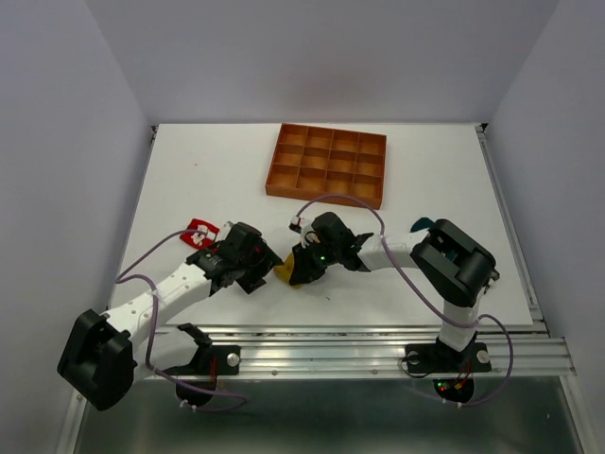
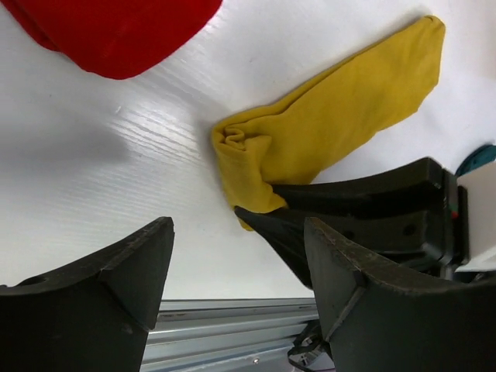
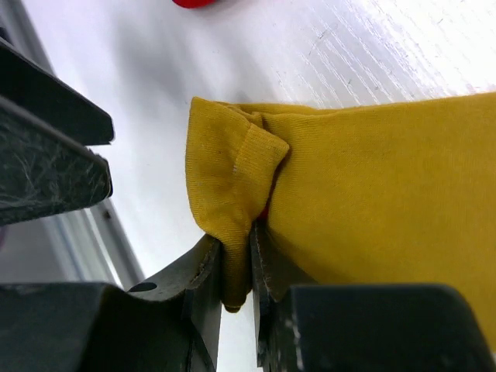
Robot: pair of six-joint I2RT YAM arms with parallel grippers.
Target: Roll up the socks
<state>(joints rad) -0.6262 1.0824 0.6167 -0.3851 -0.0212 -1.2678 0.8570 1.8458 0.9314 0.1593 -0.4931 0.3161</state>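
The yellow sock (image 2: 333, 124) lies flat on the white worktop (image 1: 189, 170), close to the near edge where the metal rail (image 1: 359, 336) runs. One end of it is bunched into a small fold. The right gripper (image 3: 236, 263) pinches that folded end tight between its two fingers. The left gripper (image 2: 236, 248) is wide apart and holds nothing. It sits just beside the fold, pointing at it.

The sock looks soft, light and floppy. It will bend and sag anywhere it is not held, and a loose roll may pop open again. I think the best place to hold it is right at the folded end, squeezing through all the layers. The long flat part can stay on the worktop while the roll grows.

The red sock (image 2: 116, 35) lies near, on the left side. The teal sock (image 1: 422, 222) peeks out behind the right arm. The orange tray (image 1: 326, 165) sits well apart, toward the back. There is open white room between the yellow sock and the tray. The two grippers are very close together, so they could bump. The rail side has little room.
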